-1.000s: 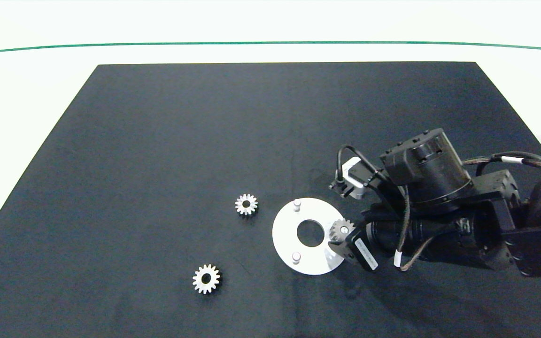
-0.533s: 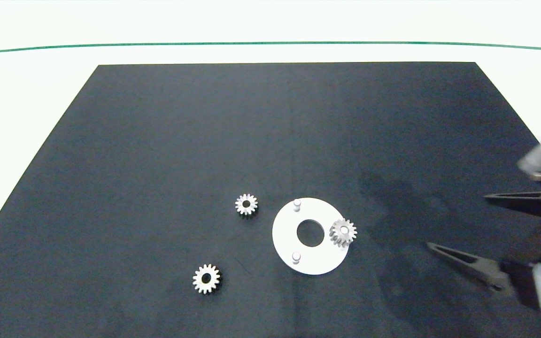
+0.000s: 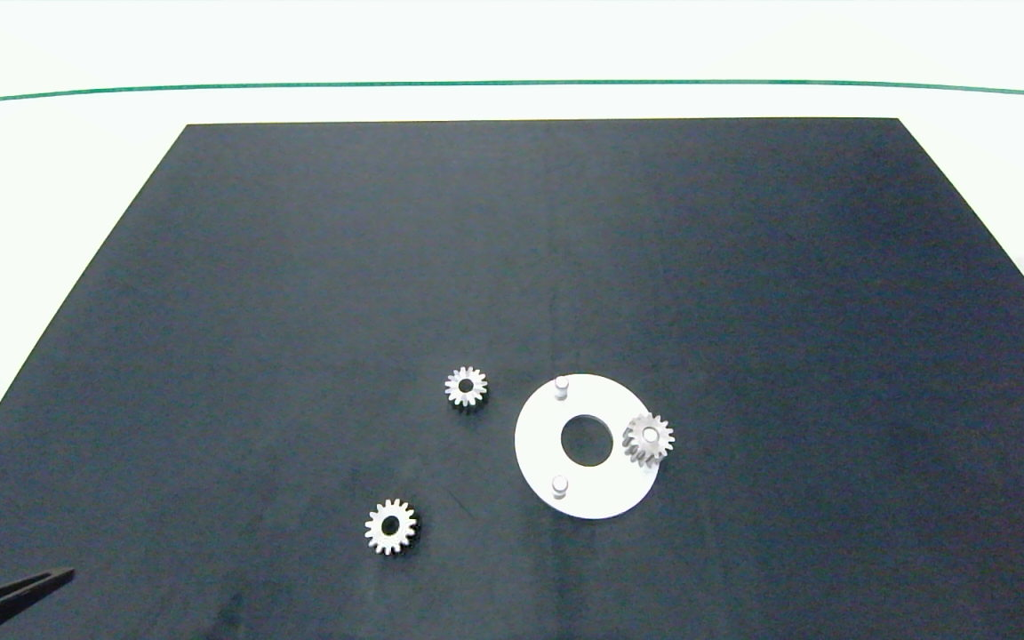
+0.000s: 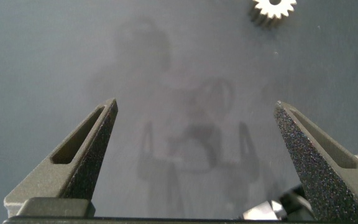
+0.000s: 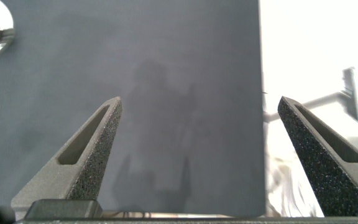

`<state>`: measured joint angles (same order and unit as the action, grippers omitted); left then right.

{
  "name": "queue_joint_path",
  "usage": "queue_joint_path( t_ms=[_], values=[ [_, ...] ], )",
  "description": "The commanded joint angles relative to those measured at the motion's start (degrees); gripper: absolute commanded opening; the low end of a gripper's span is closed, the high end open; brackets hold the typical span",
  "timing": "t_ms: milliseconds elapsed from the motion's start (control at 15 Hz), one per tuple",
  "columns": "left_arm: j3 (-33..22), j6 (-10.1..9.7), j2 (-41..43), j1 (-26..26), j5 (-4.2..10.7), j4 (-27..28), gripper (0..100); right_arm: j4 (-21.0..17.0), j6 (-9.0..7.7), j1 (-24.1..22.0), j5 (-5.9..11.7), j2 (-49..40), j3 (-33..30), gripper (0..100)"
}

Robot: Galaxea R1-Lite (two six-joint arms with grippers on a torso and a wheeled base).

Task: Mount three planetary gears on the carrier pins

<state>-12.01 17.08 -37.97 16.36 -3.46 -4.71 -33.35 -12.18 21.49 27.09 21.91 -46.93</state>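
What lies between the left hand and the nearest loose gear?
Nothing visible: only bare black mat lies between the open left hand, at the mat's near left corner, and the nearest loose gear.

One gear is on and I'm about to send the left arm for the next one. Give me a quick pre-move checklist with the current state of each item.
1. First gear seated on its carrier pin: ok, pin tip shows through its centre hole.
2. Other two carrier pins, far and near, bare: ok.
3. Two loose gears flat on the black mat: ok, one beside the white disc at, one nearer the left arm at.
4. Left gripper open and empty: ok, at the mat's near left corner.
5. Right gripper clear of the disc: ok, open, at the mat's edge.
6. Gear fully down against the disc: cannot tell.
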Motion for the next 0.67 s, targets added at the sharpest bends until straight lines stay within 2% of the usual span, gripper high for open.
queue_joint_path(
  t_ms=[67,133,200,333,400,467,533,600,667],
  values=[
    [1.7,0.76,-19.9,8.3,0.12,-12.8,100,-0.6,-0.39,-3.5,0.25,-6.8,2.5,100],
    [1.4,0.76,-22.5,10.3,0.12,-14.7,100,-0.5,-0.83,-3.5,0.16,-6.7,3.1,100],
    [1.1,0.67,-25.5,12.5,0.83,-17.5,100,-0.5,-1.18,-3.6,0.16,-6.6,3.1,100],
    [1.3,-0.12,-31.2,16.6,3.64,-22.7,100,-0.3,-1.18,-3.6,0.16,-6.3,3.1,100],
    [1.3,-0.03,-33.7,17.7,4.52,-24.9,100,-0.3,-1.18,-3.6,0.16,-6.3,3.2,100],
    [1.0,-0.12,-35.3,18.7,4.69,-26.6,100,-0.4,-1.18,-3.6,0.25,-6.6,3.2,100],
    [0.8,-0.12,-37.1,19.0,5.48,-28.4,100,-0.5,-1.18,-3.6,0.25,-6.9,3.2,100],
    [0.6,-0.12,-38.8,19.1,7.07,-30.1,100,-0.5,-1.18,-3.6,0.25,-7.1,3.2,100],
    [0.6,-0.03,-39.5,19.1,7.42,-30.7,100,-0.5,-1.18,-3.5,0.25,-7.2,3.2,100]
  ],
)
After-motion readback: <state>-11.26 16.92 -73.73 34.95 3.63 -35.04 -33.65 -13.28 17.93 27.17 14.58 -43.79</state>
